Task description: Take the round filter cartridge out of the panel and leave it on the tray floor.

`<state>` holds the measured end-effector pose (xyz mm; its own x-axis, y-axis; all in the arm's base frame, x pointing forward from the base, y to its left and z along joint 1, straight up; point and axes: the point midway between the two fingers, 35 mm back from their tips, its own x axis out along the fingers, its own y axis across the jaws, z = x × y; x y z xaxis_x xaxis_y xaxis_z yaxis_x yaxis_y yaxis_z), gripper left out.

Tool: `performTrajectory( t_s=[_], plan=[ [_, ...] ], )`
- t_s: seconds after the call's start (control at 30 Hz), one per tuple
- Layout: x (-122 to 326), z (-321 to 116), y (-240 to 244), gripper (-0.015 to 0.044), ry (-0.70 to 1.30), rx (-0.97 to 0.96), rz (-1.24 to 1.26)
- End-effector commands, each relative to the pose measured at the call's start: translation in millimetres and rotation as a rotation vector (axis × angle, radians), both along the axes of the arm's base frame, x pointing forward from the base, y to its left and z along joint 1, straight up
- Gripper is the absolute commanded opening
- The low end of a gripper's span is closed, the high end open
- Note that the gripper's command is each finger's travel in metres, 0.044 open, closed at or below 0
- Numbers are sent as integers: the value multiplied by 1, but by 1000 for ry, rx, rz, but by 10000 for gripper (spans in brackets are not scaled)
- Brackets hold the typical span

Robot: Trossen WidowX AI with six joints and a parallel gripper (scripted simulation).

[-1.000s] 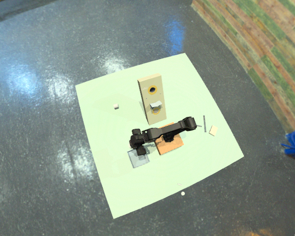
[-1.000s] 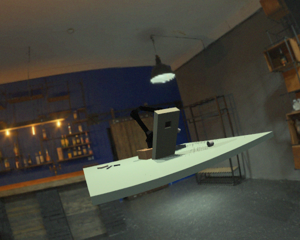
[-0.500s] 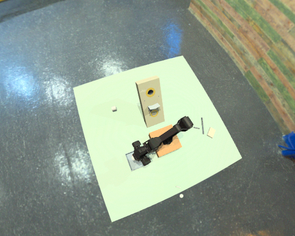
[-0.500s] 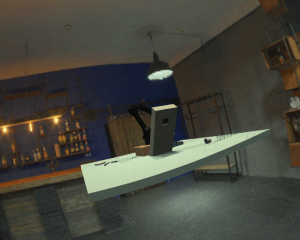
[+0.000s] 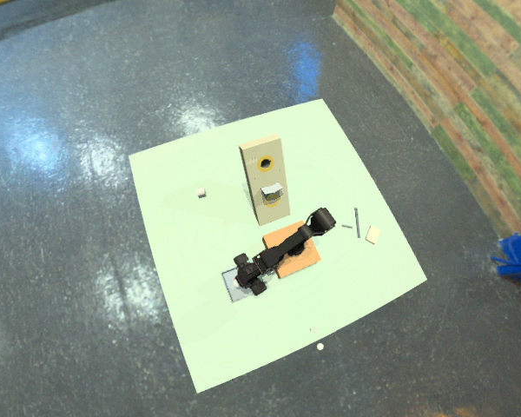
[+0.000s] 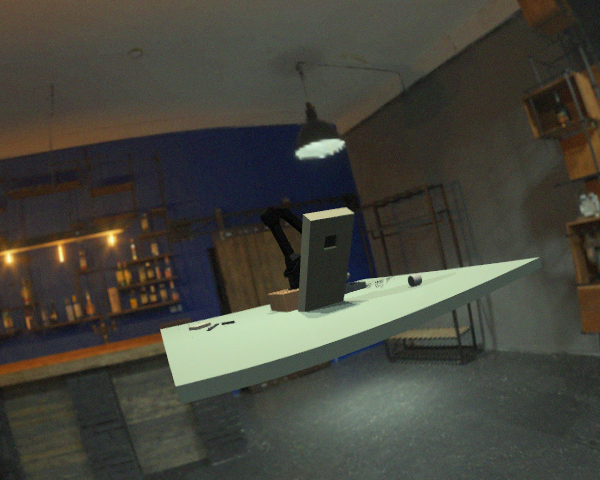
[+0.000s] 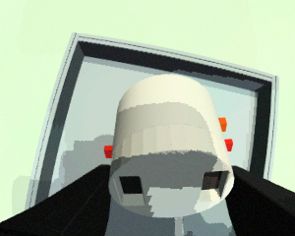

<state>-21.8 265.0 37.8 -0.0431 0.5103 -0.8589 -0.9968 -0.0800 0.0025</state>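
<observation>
The round off-white filter cartridge (image 7: 162,118) (image 5: 236,283) has two dark square slots in the face nearest the wrist camera. My gripper (image 7: 169,176) (image 5: 240,281) is shut on the cartridge and holds it over the grey tray (image 7: 95,88) (image 5: 237,296). The tray floor and a shadow show around it; the exact height is hard to tell. The upright tan service panel (image 5: 276,177) (image 6: 321,279) has an open dark round hole (image 5: 265,163) with a yellow ring. In the exterior view the gripper and the tray are not clearly visible, partly behind the panel.
A pale hood (image 5: 271,188) juts from the panel above a lower yellow ring. A small white cylinder (image 5: 201,192) (image 6: 414,280) lies left of the panel. The orange base block (image 5: 284,270) is beside the tray. A dark rod (image 5: 357,222) and a tan block (image 5: 372,234) lie at the right.
</observation>
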Motion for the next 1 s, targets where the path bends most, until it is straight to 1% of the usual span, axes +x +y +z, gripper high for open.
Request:
performTrajectory(
  t_s=[0.0, 0.17, 0.3, 0.83, 0.87, 0.97],
  plan=[
    [-1, -17, 0, 0, 0, 3, 4],
    [0, -38, -3, 0, 0, 3, 4],
    [0, -40, -3, 0, 0, 3, 4],
    [0, -38, -5, 420, -1, -8, 1],
    [0, -38, -5, 440, -1, -8, 1],
    [0, -36, -4, 440, -1, -8, 1]
  ],
)
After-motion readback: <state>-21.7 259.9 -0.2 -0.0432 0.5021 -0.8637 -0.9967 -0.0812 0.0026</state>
